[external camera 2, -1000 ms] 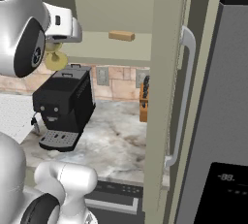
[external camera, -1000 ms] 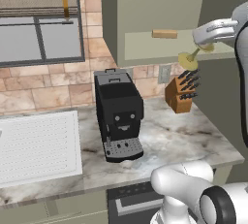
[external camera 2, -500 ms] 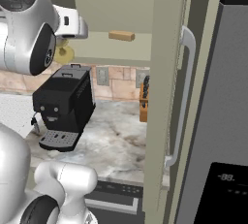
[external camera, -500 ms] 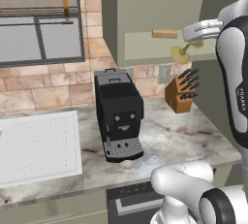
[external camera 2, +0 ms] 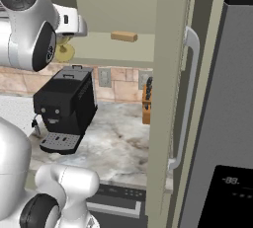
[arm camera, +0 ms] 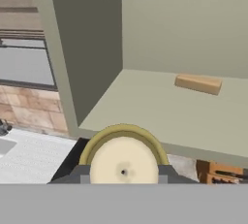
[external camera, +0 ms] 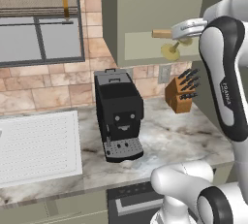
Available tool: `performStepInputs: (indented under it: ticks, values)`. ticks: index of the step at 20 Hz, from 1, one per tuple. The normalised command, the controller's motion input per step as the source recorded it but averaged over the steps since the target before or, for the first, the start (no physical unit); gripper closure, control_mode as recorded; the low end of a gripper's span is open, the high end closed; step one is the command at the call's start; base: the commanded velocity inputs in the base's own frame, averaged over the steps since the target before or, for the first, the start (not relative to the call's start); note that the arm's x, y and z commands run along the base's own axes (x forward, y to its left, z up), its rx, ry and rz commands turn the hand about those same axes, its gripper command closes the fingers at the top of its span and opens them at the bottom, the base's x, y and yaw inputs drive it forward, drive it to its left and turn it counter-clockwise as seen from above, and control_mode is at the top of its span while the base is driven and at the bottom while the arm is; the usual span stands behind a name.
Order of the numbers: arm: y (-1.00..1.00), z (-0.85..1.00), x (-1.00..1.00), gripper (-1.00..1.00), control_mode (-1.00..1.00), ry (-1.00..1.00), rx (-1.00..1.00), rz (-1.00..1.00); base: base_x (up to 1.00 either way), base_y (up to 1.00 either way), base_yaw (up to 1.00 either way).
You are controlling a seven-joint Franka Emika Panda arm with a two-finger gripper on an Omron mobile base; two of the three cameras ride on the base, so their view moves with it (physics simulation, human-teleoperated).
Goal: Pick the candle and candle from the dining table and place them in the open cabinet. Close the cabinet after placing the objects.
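The gripper [arm camera: 124, 182] is clamped on the candle [arm camera: 124, 162], whose cream top faces the hand camera with the gold rim of its holder showing around it. In the left base view the gripper [external camera: 185, 28] holds the candle aloft, the gold round foot [external camera: 170, 51] hanging below at a tilt, just in front of the lower edge of the open cabinet [external camera: 145, 24]. In the right base view the candle's foot [external camera 2: 64, 52] appears beneath the arm, at the cabinet's left end. A small tan block [arm camera: 198, 83] lies on the cabinet floor, well apart from the candle. The cabinet door [external camera 2: 168, 94] stands open, edge-on to the right base view, with its silver bar handle [external camera 2: 185, 98]. Below, on the marble counter [external camera: 160, 136], stand a black coffee machine [external camera: 118, 114] and a wooden knife block [external camera: 179, 94]; a white sink [external camera: 36, 145] lies to the left.
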Motion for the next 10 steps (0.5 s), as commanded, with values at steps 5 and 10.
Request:
performStepInputs:
  ticks: [5, 10]
  values:
    - [0.11, 0.00, 0.31, 1.00, -1.00, 0.00, 0.00, 0.00, 0.00, 0.00, 0.00]
    - [0.04, 0.00, 0.33, 1.00, -1.00, 0.00, 0.00, 0.00, 0.00, 0.00, 0.00]
